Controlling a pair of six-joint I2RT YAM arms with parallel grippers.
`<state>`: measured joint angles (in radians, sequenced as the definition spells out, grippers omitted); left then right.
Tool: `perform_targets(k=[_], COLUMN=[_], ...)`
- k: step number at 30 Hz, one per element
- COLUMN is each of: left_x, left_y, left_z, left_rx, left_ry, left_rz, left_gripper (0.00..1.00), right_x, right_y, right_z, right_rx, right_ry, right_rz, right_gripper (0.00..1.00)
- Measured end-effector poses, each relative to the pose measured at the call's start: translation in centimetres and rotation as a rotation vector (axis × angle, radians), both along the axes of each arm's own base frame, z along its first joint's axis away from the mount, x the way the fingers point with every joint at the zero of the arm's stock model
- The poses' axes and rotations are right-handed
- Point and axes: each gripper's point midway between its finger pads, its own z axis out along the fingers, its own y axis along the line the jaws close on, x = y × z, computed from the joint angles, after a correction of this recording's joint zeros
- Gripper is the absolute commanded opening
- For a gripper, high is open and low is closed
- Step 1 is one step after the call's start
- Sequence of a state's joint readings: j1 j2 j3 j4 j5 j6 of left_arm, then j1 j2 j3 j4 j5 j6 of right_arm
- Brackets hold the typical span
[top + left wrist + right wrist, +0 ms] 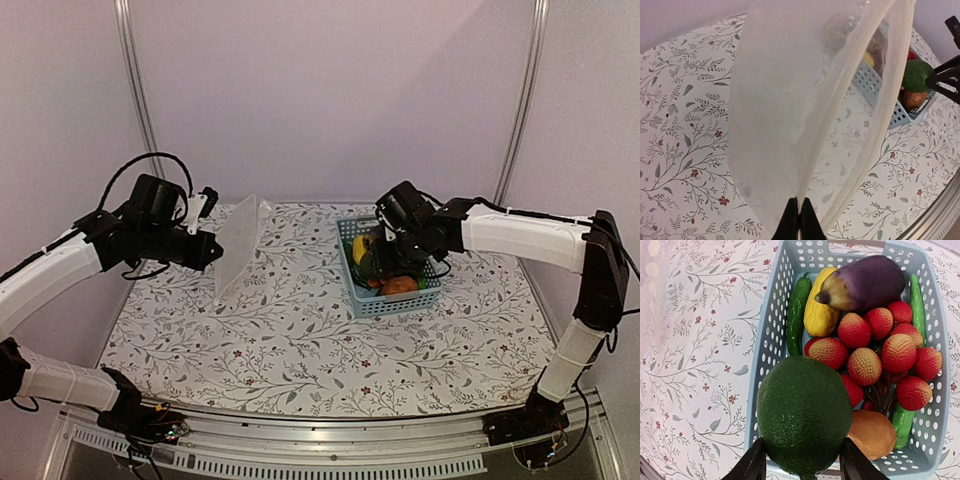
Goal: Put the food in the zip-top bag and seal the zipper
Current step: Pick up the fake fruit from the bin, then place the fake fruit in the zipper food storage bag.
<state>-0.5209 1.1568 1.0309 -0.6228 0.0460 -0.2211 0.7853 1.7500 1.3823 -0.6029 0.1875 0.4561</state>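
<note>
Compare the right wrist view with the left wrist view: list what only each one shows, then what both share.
Only the right wrist view looks down into the basket, showing the eggplant, cucumbers and cluster of red round pieces. Only the left wrist view shows the left gripper shut on the edge of the upheld zip-top bag. Both show the basket, the floral table, and the round green fruit held in the right gripper.
</note>
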Motion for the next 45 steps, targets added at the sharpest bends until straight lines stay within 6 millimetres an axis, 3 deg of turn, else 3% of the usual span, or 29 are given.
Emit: perform_targets(k=[4,9,18,22,29,34,40,45], left_x=[-0.3,-0.8,-1.5,-1.8,-2.3,-2.5,-2.8,-3.0], left_y=[-0.6,-1.5,-3.2,-3.7,-4.5,-4.9,-5.2,-5.5], left_z=[0.0,0.0,-0.5,-0.9,-1.1,-1.1,-1.0,-0.9], left_rx=[-0.022,-0.058,-0.106,-0.115,-0.133,-0.14,-0.15,-0.162], left_ry=[0.012,0.033,0.081,0.1,0.118,0.124,0.126,0.133], left_rz=[-0.027,-0.07,-0.133,-0.156,-0.191,-0.207,-0.222,-0.239], left_gripper=[0.0,0.0,0.0,0.0,0.0,0.0,0.0,0.0], right_x=[-0.5,-2.0,-7.3,-9.2,-12.0,-12.9,-12.0,-10.1], right_y=[-0.7,-0.5,3.7,6.2,11.0,14.4,16.9,18.5], right_z=[3.3,5.6,13.6,16.2,17.4,16.7,14.9,13.6], right_rx=[0.05,0.086,0.305,0.425,0.521,0.533,0.504,0.437], right_ry=[-0.063,-0.103,-0.219,-0.246,-0.231,-0.211,-0.192,-0.201], right_rz=[-0.01,0.014,0.192,0.287,0.455,0.539,0.546,0.492], right_gripper=[0.48,0.49,0.49,0.49,0.49,0.49,0.49,0.48])
